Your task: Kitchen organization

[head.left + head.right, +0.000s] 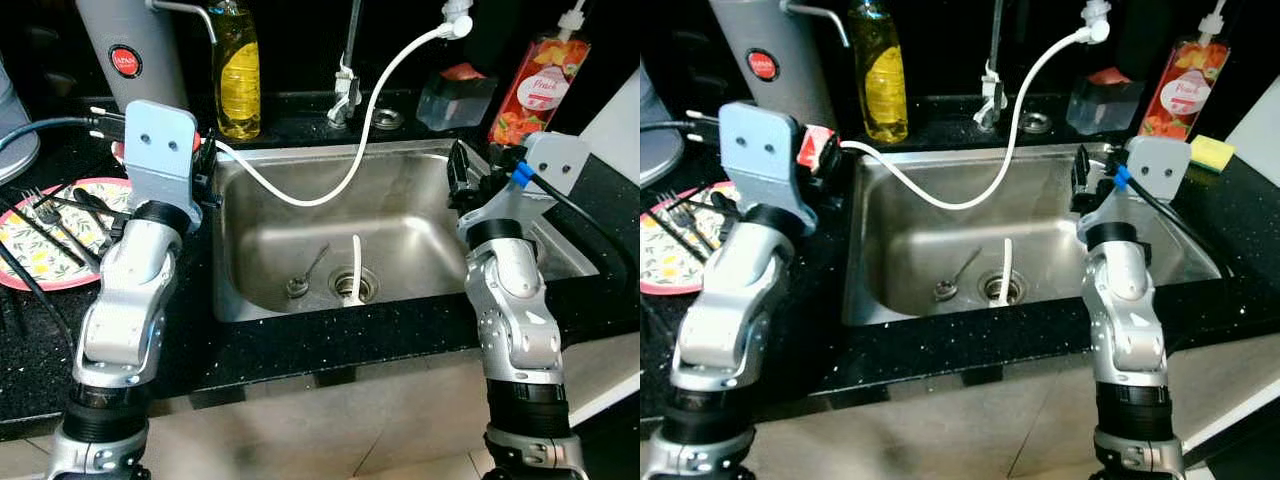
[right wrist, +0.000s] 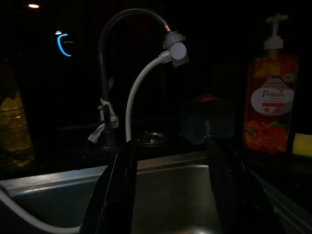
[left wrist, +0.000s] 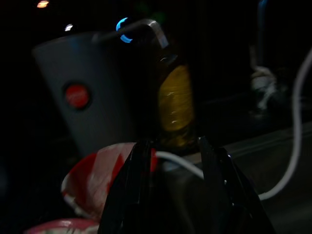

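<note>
A steel sink (image 1: 250, 200) lies in front of me with a spoon (image 1: 305, 273) on its floor beside the drain. A white hose (image 1: 370, 110) curves from the tap across to the sink's back left corner. My left gripper (image 1: 205, 168) hovers at the sink's back left corner, open, with a red and white packet (image 1: 818, 150) just beside its fingers (image 3: 131, 195). A yellow oil bottle (image 3: 175, 102) stands straight ahead of it. Over the sink's right rim, my right gripper (image 1: 458, 178) is open and holds nothing, pointing toward the tap (image 2: 109, 78).
A patterned plate (image 1: 95, 192) carrying forks (image 1: 45, 215) sits on the black counter at the left. Behind it stands a grey canister (image 1: 125, 50). A peach soap dispenser (image 1: 535, 90), a sponge holder (image 1: 455, 95) and a yellow sponge (image 1: 1210, 152) line the back right.
</note>
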